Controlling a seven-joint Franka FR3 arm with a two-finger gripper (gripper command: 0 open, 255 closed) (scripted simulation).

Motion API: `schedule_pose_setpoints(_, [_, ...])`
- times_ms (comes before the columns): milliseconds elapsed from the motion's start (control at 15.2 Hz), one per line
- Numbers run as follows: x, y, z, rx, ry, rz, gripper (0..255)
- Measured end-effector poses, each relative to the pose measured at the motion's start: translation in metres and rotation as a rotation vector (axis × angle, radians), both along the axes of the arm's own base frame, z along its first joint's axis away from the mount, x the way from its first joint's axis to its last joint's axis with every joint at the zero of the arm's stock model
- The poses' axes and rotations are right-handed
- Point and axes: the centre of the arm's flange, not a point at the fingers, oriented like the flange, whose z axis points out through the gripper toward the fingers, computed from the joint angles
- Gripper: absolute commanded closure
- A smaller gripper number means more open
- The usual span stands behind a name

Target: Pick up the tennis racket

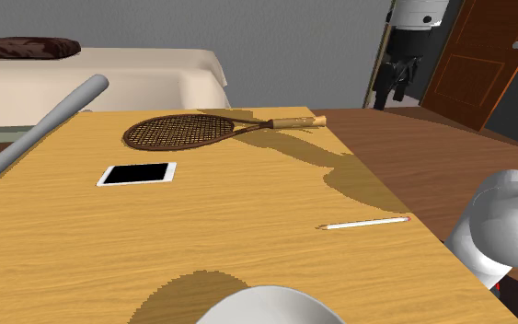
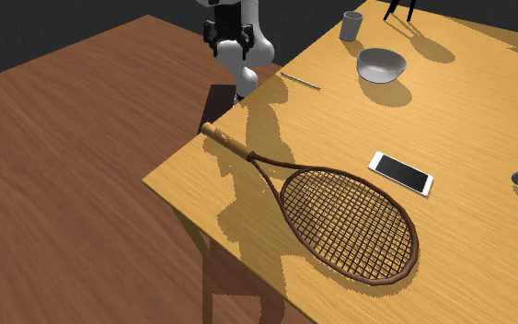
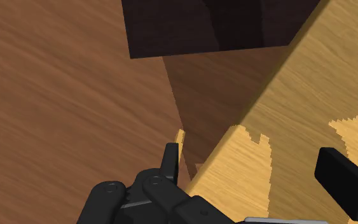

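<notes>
The tennis racket [image 1: 197, 131] lies flat on the wooden table [image 1: 201, 239]. It has a dark brown frame and strings and a tan handle [image 2: 225, 143] whose end reaches the table's edge. My gripper [image 1: 399, 81] hangs well above that edge, off the handle's end and clear of the racket; the second exterior view has it up high [image 2: 227, 33]. In the wrist view the gripper [image 3: 258, 172] is open, with one black finger [image 3: 170, 159] over the floor and the other over the tabletop. Nothing is between them.
On the table are a white-framed phone [image 1: 137, 174], a thin white pen [image 1: 365, 223], a grey bat [image 1: 40, 129], a white bowl [image 2: 381, 64] and a grey cup [image 2: 351, 26]. A bed [image 1: 109, 78] stands behind, a brown door [image 1: 487, 55] to the right. Brown floor [image 2: 63, 184] surrounds the table.
</notes>
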Motion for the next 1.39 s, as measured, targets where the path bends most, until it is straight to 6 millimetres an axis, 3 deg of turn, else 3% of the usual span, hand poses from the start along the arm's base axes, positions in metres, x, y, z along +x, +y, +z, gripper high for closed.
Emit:
schedule_pose_setpoints(198, [0.013,-0.002,-0.004,-0.012,-0.003,0.044,0])
schedule_pose_setpoints(594, [0.082,0.001,-0.029,-0.068,-0.018,0.259,0])
schedule_pose_setpoints(990, [0.147,0.018,-0.050,-0.128,-0.036,0.484,0])
schedule_pose_setpoints(1386, [0.209,0.051,-0.075,-0.188,-0.053,0.710,0])
